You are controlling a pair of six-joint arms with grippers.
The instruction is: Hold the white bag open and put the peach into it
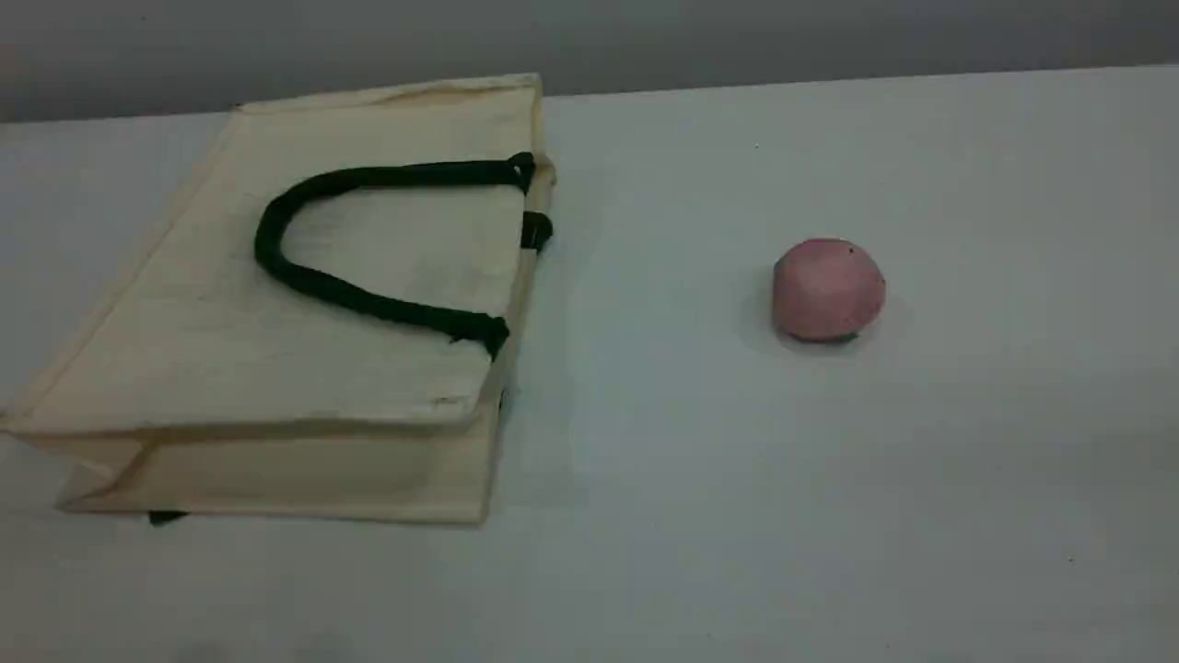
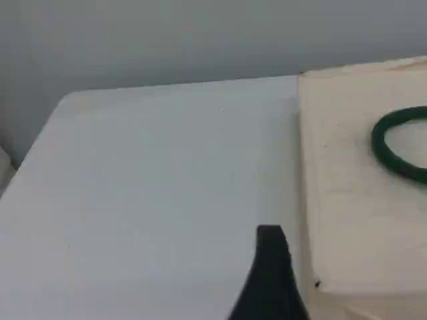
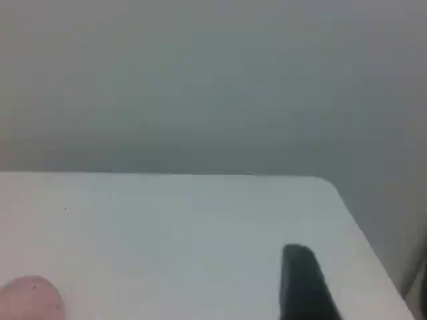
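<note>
**Both tools clear of bag and peach, nothing gripped**

Left tool (image 2: 270, 280): only one dark fingertip is seen at the bottom edge of the left wrist view, so the jaw gap is not shown; nothing is seen held. It is placed over bare table (image 2: 153, 200), just beside the edge of the white bag (image 2: 353, 193) at the right of that frame.

Right tool (image 3: 303, 287): one dark fingertip is seen at the bottom of the right wrist view; jaws are open, nothing between them. The peach (image 3: 30, 300) is cut off at the lower left corner of that frame, apart from the fingertip.

Scene view: neither tool is seen. The white bag (image 1: 304, 304) is laid flat at the left of the frame, mouth edge turned toward the centre. A dark rope handle (image 1: 368, 244) is looped flat across its top face. The peach (image 1: 827, 289) is sat right of centre on the table (image 1: 700, 460), well apart from the bag.
</note>
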